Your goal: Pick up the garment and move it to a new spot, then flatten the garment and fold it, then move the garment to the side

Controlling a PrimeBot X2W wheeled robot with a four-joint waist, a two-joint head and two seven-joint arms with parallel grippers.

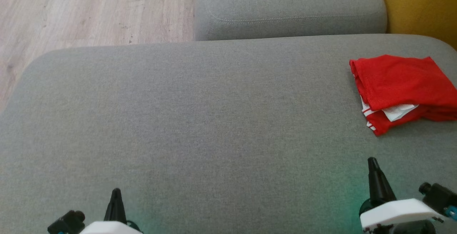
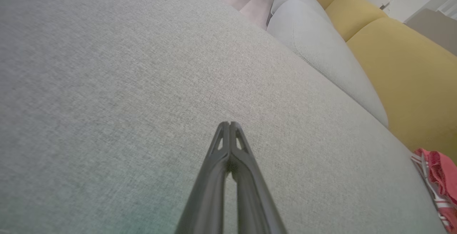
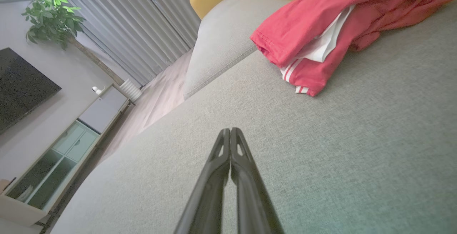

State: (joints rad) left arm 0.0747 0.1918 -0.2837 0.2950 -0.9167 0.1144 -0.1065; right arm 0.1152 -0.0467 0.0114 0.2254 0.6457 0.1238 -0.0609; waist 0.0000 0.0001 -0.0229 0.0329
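Note:
The garment (image 1: pixel 401 87) is red with white stripes and a white inner patch, lying folded on the right side of the grey cushion (image 1: pixel 200 119). It also appears at the right edge of the left wrist view as the garment (image 2: pixel 437 177) and at the top of the right wrist view as the garment (image 3: pixel 321 30). My left gripper (image 1: pixel 116 193) hangs low over the cushion's near left, shut and empty, as the left gripper (image 2: pixel 229 124) shows up close. My right gripper (image 1: pixel 372 161) sits at the near right, a short way in front of the garment, shut and empty, seen also as the right gripper (image 3: pixel 230 130).
A second grey cushion (image 1: pixel 289 5) lies beyond the first, with a yellow backrest (image 1: pixel 425 5) at the far right. Wooden floor (image 1: pixel 89 9) runs past the far left edge. A plant (image 3: pixel 53 16), curtains and a low cabinet (image 3: pixel 68 144) stand across the room.

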